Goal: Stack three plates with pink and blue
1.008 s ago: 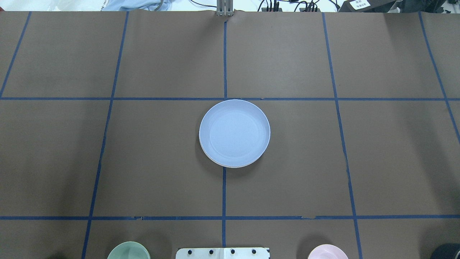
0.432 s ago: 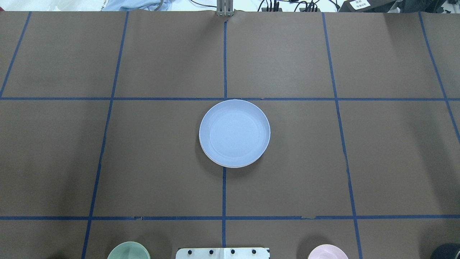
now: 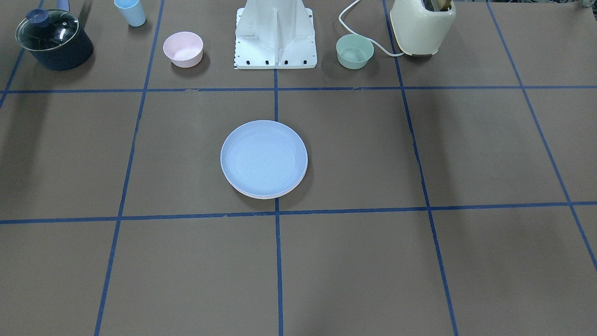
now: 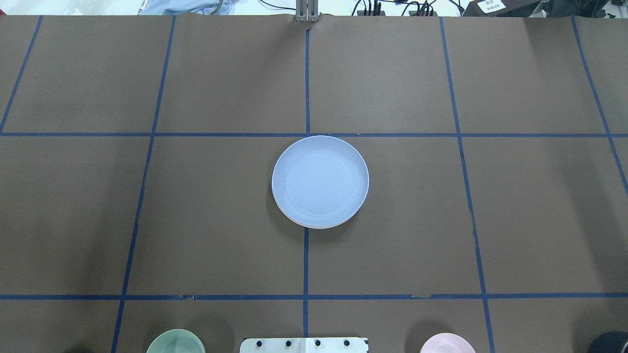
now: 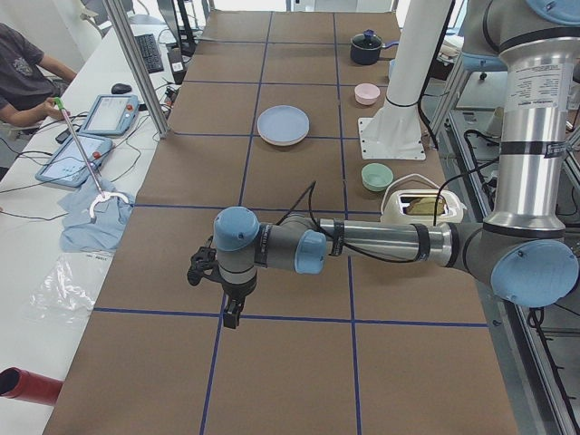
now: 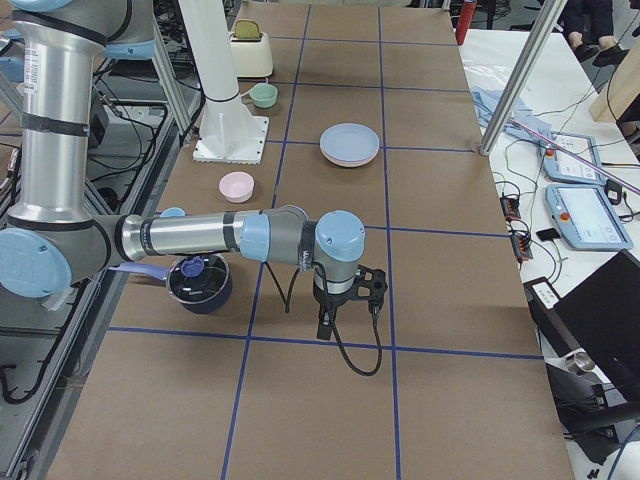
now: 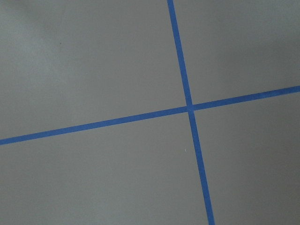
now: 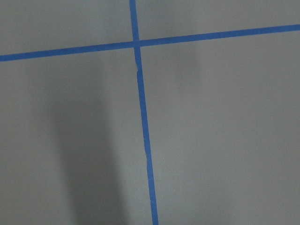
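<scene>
The stack [image 4: 320, 181] sits near the table [image 4: 441, 220] centre, just at 5 o'clock of a tape crossing in the overhead view. The blue plate [image 3: 264, 156] is on top, face up. A paler rim [image 3: 266, 197] peeks out under it at 6 o'clock in the front view (pinkish or cream, I can't tell which, nor count the layers for sure). By my read the stacking is done or v. nearly so.

The left gripper [image 5: 234, 313] hangs low over bare table well off toward 9 o'clock of the stack, by the overhead's sense. The right gripper [image 6: 328, 322] does likewise toward 3 o'clock. Both show only in the side views, and the wrist cams see just tape lines, so I cannot tell whether either is spread or closed. Neither seems to carry anything.

Risks from here:
- The lower plates sit a bit off-centre under the top one. Any nudge to square them up could slide the top plate off, since the matte plastic looks light.
- An arm swinging home low across the centre could clip the rim and scatter the pile.
- The pink bowl [image 3: 183, 48] and green bowl [image 3: 355, 51] sit near the robot's base at 12 o'clock in the front view. A wide elbow sweep could knock them.
- If a plate is in fact missing underneath, calling the task finished would be wrong.
</scene>
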Available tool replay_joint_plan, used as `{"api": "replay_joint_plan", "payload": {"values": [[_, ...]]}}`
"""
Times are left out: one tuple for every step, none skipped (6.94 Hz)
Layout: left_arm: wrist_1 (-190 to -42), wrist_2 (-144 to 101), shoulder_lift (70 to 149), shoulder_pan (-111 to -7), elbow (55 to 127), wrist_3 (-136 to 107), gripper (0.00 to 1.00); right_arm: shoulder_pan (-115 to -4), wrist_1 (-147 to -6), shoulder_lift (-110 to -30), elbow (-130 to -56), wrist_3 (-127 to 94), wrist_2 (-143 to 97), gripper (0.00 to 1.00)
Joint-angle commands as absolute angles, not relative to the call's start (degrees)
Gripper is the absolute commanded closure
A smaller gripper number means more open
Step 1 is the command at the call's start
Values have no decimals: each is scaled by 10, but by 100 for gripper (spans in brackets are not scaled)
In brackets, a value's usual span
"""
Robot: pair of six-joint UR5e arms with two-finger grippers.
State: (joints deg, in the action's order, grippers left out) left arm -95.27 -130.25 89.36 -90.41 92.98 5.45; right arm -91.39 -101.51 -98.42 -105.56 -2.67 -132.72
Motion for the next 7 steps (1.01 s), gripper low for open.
{"api": "replay_joint_plan", "payload": {"values": [[-953,-1303,894,-904,930,54,0,-914,-1015,-984,-1056,-26,-1327,0],[-953,-1303,894,-904,930,54,0,-914,-1013,-984,-1056,-26,-1327,0],[-953,-1303,895,-904,930,54,0,-914,-989,-993,-1055,-26,-1325,0],[-954,-1303,895,-904,929,54,0,-914,-983,-995,-1052,-26,-1326,0],[-954,-1303,895,-904,929,54,0,-914,-983,-995,-1049,-26,-1326,0],[-954,-1303,895,-904,929,54,0,-914,-983,-994,-1049,-26,-1325,0],[-954,-1303,895,-904,928,54,0,-914,-970,-994,-1049,-26,-1325,0]]}}
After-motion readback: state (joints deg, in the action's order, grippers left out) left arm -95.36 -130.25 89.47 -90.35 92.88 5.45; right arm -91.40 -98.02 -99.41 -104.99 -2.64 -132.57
